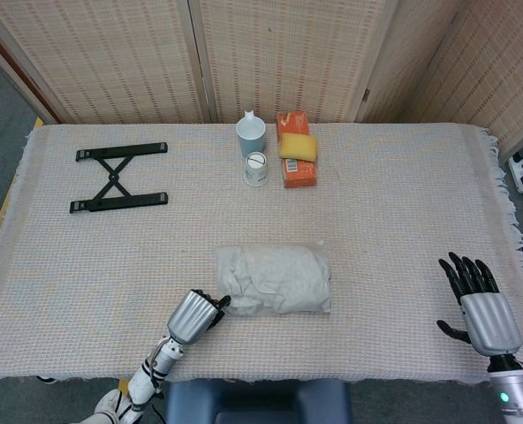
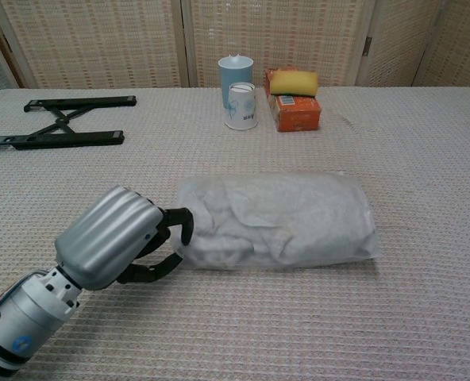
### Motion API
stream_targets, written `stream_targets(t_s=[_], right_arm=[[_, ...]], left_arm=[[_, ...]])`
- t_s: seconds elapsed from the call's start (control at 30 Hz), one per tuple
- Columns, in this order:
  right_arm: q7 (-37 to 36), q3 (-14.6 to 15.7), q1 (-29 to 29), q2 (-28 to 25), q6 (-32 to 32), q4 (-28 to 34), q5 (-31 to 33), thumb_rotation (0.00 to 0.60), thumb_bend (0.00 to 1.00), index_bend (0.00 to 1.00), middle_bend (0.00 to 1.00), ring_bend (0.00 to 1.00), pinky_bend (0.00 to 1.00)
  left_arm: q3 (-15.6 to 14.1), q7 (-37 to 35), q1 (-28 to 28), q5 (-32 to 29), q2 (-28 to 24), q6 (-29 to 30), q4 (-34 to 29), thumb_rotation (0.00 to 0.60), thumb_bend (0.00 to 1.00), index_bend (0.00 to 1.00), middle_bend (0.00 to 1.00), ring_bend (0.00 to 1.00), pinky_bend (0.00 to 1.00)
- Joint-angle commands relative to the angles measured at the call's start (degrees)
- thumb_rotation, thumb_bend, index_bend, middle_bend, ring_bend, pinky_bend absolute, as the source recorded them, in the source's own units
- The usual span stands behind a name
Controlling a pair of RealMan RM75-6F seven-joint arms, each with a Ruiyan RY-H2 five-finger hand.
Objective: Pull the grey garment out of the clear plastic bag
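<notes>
The clear plastic bag [image 1: 275, 279] with the crumpled grey garment [image 2: 251, 222] inside lies flat near the table's front middle. My left hand [image 1: 195, 315] is at the bag's left end. In the chest view the left hand [image 2: 116, 236] has its dark fingers [image 2: 183, 225] curled against that end, with the thumb low beside the bag's corner. Whether they pinch the plastic is hidden. My right hand [image 1: 484, 305] is held above the front right of the table, far from the bag, fingers spread and holding nothing. The chest view does not show it.
A black folding stand [image 1: 118, 177] lies at the back left. A blue cup [image 1: 251, 137], a white paper cup [image 1: 256, 169] and an orange box [image 1: 299, 170] topped by a yellow sponge [image 1: 299, 147] stand at the back middle. Wicker screens close the far side.
</notes>
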State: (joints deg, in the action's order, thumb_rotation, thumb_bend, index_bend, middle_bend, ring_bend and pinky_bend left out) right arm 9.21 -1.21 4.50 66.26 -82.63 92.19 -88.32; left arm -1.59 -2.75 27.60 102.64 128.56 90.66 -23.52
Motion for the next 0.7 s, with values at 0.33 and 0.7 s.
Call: stream_targets(t_s=[0.33,0.7], right_arm=[[-3.21,-0.44,3.93,4.01,3.69,-5.15,-2.41,0.600,0.11,0.00,0.00,0.00,0.00],[-10.10,-3.57,13.80,14.24,13.79,-15.58,-1.70,0.600,0.29,0.33,0.00,0.00,0.00]], left_arm=[[-1.89,-2.04,0.29,-0.38,0.26,1.05,1.01,0.600,0.55,0.67,1.00,1.00,1.00],[-3.07,-1.45,0.38,-0.45,-0.39,1.93,-0.70,0.600,0.56,0.67,1.00,1.00,1.00]])
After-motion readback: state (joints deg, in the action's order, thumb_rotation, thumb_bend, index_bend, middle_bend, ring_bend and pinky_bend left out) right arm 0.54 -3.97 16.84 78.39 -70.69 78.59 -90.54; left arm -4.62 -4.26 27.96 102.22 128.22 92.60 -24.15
